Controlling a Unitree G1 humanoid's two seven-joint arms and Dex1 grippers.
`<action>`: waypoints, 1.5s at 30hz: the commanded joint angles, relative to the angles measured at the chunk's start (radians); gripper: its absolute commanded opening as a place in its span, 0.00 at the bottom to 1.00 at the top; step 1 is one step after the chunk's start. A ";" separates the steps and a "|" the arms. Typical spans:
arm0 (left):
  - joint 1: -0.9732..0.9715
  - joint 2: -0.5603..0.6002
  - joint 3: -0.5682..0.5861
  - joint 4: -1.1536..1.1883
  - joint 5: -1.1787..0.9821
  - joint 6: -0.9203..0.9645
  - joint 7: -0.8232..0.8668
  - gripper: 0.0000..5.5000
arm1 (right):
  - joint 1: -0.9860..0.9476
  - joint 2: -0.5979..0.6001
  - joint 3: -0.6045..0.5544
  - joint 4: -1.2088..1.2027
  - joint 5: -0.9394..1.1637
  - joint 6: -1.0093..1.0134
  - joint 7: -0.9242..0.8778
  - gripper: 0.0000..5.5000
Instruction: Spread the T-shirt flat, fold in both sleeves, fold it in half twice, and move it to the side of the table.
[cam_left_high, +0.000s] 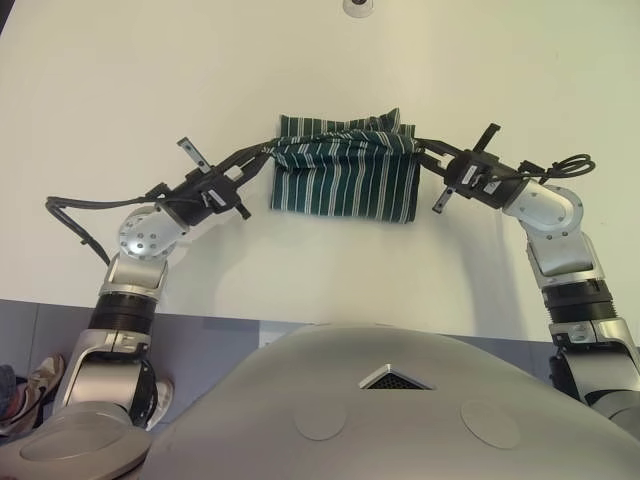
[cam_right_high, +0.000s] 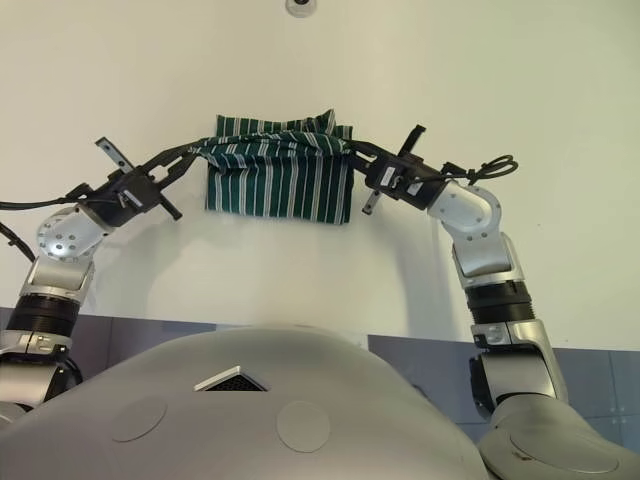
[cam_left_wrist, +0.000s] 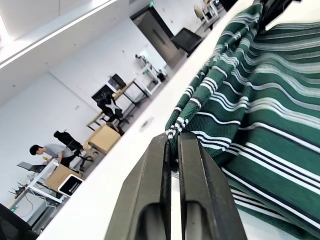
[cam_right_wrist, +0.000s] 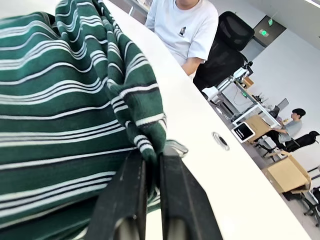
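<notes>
You have the T-shirt (cam_left_high: 345, 180) down to a compact striped rectangle. It lies about midway between the left and right edges of the table (cam_left_high: 150, 80) and well in from its near edge. The left gripper (cam_left_high: 271, 151) pinches the left corner of the shirt's upper layer and the right gripper (cam_left_high: 417, 141) its right corner. The held edge, short of the far one, is bunched and raised a little, while the near part lies flat on the table. I judge this to be either the last half fold or the start of the carry to the side; the frames don't settle which. Either way, raise both corners evenly so the cloth hangs taut between them, and move the two arms at one pace so the layers don't slide apart. If you are folding, bring the held edge over to the far edge and lay it square there before you let go. The head views give you the whole outline and how level the two corners sit, but not the grip itself. The wrist views do. On the left the fingers (cam_left_wrist: 145, 200) are clamped on a thin fold of striped hem. On the right the fingers (cam_right_wrist: 122, 205) are closed on a thicker bunched corner, though how many layers they hold is hard to tell.
</notes>
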 joint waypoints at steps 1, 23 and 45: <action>-0.057 -0.029 -0.011 0.088 0.064 0.021 0.028 0.00 | -0.040 0.010 0.012 0.054 -0.039 -0.009 -0.020 0.03; -0.298 -0.224 0.027 0.442 -0.031 0.205 0.062 0.23 | -0.275 0.299 -0.164 0.522 0.355 0.214 0.053 0.36; -0.386 -0.393 0.420 0.250 -0.490 0.728 0.034 0.33 | -0.216 0.395 -0.140 0.091 0.238 0.013 0.116 0.98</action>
